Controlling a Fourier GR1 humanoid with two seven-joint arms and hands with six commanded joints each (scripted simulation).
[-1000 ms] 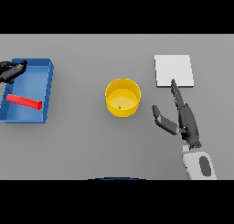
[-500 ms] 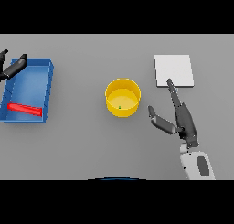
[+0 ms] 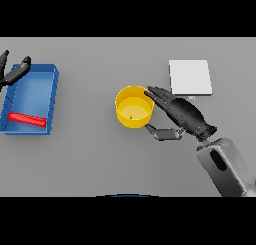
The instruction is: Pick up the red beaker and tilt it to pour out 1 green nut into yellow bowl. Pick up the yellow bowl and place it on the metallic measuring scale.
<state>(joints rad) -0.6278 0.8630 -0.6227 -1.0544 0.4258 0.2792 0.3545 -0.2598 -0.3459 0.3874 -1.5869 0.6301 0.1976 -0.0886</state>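
1. Head view is showing the yellow bowl (image 3: 134,107) sitting near the middle of the grey tabletop (image 3: 90,159), upright, with one small green nut (image 3: 131,117) lying inside it.
2. The right hand (image 3: 181,114) is reaching in on the right side of the yellow bowl: its fingers are lying nearly straight against the rim on that side, and its thumb is stretching out low, just below and to the right of the bowl. The hand is spread and gripping nothing; whether the fingers are actually touching the wall I cannot tell.
3. The metallic measuring scale (image 3: 190,77) is lying as a pale square plate up and to the right of the yellow bowl, apart from it, beyond the right hand.
4. The red beaker (image 3: 27,119) is lying on its side in the blue tray (image 3: 51,101), far to the left of the yellow bowl. The left hand (image 3: 14,72) is hovering over the tray's far left corner, fingers loose, holding nothing.
5. Judging by the nut in the bowl, the pouring step is looking done, and the step in hand is the pick-up of the yellow bowl.
6. The next move is calling for fingers and thumb closing on the rim or wall, then a level lift and a carry up and right onto the scale.
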